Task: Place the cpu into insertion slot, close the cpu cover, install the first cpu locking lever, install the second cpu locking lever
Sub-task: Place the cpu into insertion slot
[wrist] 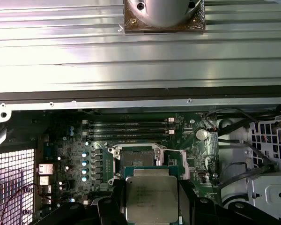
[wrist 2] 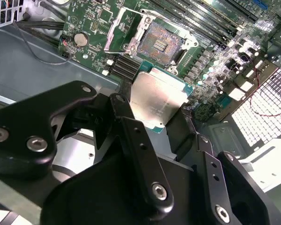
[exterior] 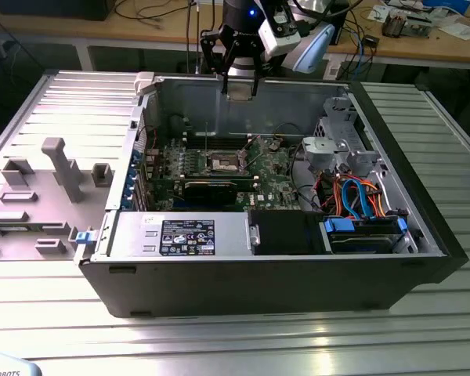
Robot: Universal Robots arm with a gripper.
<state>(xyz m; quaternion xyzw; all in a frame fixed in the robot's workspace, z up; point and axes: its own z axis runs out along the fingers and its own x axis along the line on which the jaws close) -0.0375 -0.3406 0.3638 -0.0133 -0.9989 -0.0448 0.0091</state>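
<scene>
Gripper (exterior: 240,82) hangs over the open computer case (exterior: 423,235), at about 12 o'clock from the insertion slot (exterior: 225,163) in the exterior view, well above the green circuit board (exterior: 276,178). Jaws narrow, clamped on the cpu (exterior: 240,88).

- The cpu (wrist 2: 159,96) is square, so no long axis to note. Its dull metal top faces both wrist cameras. In the first wrist view the edges of the cpu (wrist: 151,199) run roughly in line with the slot's (wrist: 136,159) rim.
- The slot (wrist 2: 161,42) has its dark centre bare. The cpu cover (wrist 2: 113,32) is lifted off it, to one side.
- Black fingers (wrist 2: 131,136) cover two opposite flanks of the chip.
- In the first wrist view the chip's near edge is cut off by the frame, and the chip hides the slot's near rim.
- Locking levers are hard to make out. In the exterior view the cover cannot be told from the rim.
</scene>
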